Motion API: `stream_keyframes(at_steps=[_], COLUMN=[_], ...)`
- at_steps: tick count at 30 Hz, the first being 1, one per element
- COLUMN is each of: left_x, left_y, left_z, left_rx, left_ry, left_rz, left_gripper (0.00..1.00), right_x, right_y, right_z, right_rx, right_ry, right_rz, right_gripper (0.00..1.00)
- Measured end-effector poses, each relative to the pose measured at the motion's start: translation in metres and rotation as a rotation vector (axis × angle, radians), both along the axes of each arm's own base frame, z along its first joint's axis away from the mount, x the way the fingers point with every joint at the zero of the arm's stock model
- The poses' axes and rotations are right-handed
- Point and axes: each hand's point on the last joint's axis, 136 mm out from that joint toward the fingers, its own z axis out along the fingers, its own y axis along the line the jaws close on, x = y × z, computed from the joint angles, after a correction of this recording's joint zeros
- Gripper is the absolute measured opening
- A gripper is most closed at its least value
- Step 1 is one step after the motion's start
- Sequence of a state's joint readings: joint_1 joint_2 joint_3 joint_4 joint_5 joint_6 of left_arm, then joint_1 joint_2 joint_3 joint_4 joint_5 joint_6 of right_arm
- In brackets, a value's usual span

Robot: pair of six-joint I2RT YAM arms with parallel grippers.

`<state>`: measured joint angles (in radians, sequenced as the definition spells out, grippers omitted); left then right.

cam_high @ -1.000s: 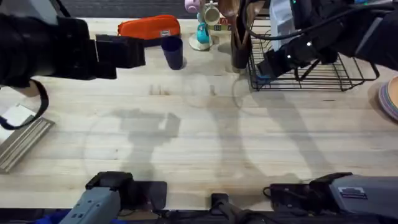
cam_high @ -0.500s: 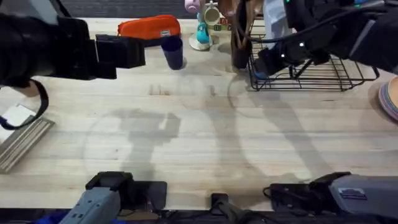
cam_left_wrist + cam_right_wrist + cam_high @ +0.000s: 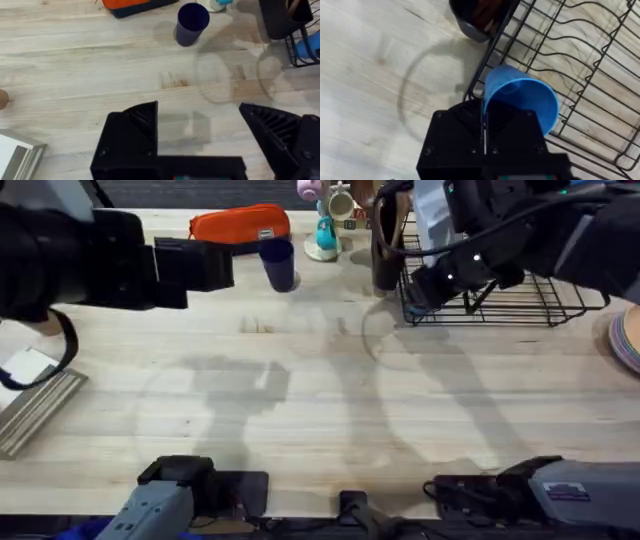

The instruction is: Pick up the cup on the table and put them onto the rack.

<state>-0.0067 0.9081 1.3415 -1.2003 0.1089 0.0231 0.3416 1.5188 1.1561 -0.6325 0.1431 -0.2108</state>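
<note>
- A navy cup (image 3: 279,264) stood upright on the wooden surface (image 3: 320,400) in the upper middle of the overhead frame, just in front of an orange pouch (image 3: 240,224); the left wrist view showed the same cup (image 3: 190,24) near its upper middle, open mouth up.
- A second, lighter blue cup (image 3: 522,102) lay on its side in the right gripper (image 3: 484,131), over the corner wires of the black rack (image 3: 570,65); its rim was pinched between the closed fingers.
- In the overhead frame the right gripper (image 3: 432,284) sat at the rack's near-left corner, with the rack (image 3: 540,300) stretching toward the upper right.
- The left gripper (image 3: 195,264) hovered at the upper left, just left of the navy cup and apart from it; its fingers (image 3: 134,130) were spread wide with nothing between them.
- A dark brown utensil holder (image 3: 385,255) stood just left of the rack, touching or nearly touching it.
- Small pink and cream mugs (image 3: 330,200) stood at the top edge, behind the navy cup.
- Stacked plates (image 3: 628,340) showed at the right edge.
</note>
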Motion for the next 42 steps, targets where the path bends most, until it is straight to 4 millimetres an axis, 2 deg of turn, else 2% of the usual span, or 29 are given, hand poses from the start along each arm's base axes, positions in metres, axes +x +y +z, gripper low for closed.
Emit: stream_keyframes(at_steps=[19, 42], left_x=[0.0, -0.0001], left_y=[-0.0001, 0.0], left_z=[0.0, -0.0001], left_rx=[0.0, 0.0], left_ry=[0.0, 0.0], left_rz=[0.0, 0.0], left_gripper=[0.993, 0.993], right_x=[0.0005, 0.0043], right_y=[0.004, 0.0056], right_z=[0.0017, 0.0083], right_rx=[-0.03, -0.029], right_ry=[-0.019, -0.035], right_rz=[0.013, 0.015], right_gripper=[0.219, 0.339])
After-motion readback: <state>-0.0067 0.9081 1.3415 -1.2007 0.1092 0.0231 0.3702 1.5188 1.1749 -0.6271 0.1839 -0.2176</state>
